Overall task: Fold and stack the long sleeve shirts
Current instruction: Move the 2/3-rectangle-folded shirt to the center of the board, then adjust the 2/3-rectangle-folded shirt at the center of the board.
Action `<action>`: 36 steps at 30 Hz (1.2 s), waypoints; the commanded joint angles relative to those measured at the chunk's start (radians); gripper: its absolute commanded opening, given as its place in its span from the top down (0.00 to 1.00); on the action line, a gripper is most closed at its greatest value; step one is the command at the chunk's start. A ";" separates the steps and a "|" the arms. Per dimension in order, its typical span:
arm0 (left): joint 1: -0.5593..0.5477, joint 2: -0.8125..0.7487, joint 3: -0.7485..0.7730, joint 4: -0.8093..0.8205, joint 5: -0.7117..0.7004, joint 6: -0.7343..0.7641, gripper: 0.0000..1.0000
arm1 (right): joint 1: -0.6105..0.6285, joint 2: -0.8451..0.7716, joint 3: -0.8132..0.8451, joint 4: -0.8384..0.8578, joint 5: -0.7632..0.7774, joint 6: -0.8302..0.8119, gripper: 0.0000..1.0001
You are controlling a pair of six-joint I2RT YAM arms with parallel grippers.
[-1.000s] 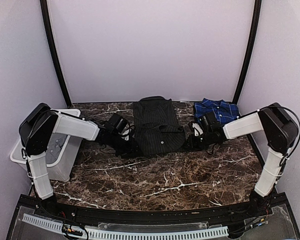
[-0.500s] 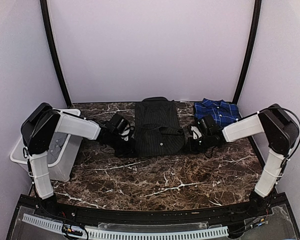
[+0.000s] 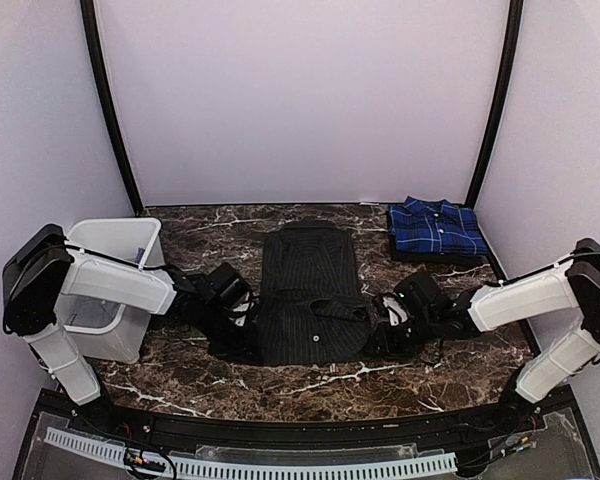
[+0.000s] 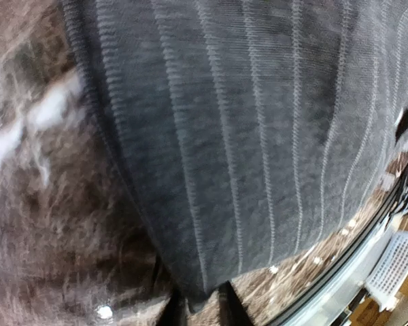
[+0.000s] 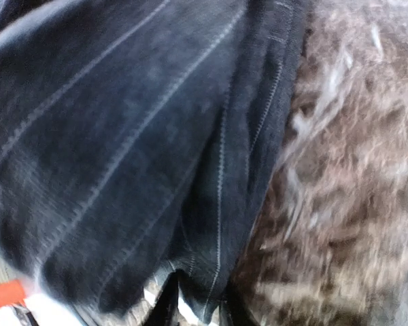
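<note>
Since 1 second ago both arms have drawn back toward their bases, and the black shirt [image 3: 308, 295] has come with them, sliding off the far part of the table [image 3: 310, 390] to about its middle, so a strip of bare marble now shows between it and the plaid shirt [image 3: 435, 228]. The left gripper [image 3: 248, 322] sits at the black shirt's near left edge and the right gripper [image 3: 382, 335] at its near right edge, so the garment lies between the 2, to the inner side of each. In the left wrist view the pinstriped hem runs down between the 2 dark fingers [image 4: 171, 314], and in the right wrist view the seamed edge drops between its fingers [image 5: 166, 307] the same way; both views are blurred, but each gripper looks pinched on cloth rather than spread. The black shirt's long axis runs near to far, collar end away from the arms, with a buttoned cuff folded across the near half. Any fold of the near half would likely travel along that axis, away from the bases. The plaid shirt rests folded at the far right corner, well apart and nearer the right arm. A white bin [image 3: 115, 262] stands at the left edge.
</note>
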 commanded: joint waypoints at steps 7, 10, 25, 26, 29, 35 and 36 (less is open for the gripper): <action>-0.009 -0.168 0.111 -0.224 -0.180 0.051 0.62 | 0.027 -0.213 0.047 -0.222 0.146 -0.014 0.46; 0.005 -0.156 0.152 -0.210 -0.220 0.085 0.60 | 0.027 -0.222 0.079 -0.241 0.170 -0.044 0.44; 0.131 0.113 0.336 -0.059 -0.163 0.240 0.62 | 0.028 -0.034 0.241 -0.226 0.165 -0.124 0.62; 0.135 0.118 0.341 -0.053 -0.162 0.241 0.62 | 0.027 -0.028 0.248 -0.231 0.167 -0.123 0.65; 0.141 0.123 0.341 -0.021 -0.164 0.242 0.63 | 0.027 -0.017 0.269 -0.236 0.169 -0.118 0.77; 0.153 0.144 0.336 0.026 -0.156 0.241 0.69 | 0.025 0.036 0.342 -0.266 0.185 -0.106 0.91; 0.155 0.147 0.335 0.033 -0.152 0.241 0.69 | 0.024 0.049 0.359 -0.271 0.189 -0.104 0.93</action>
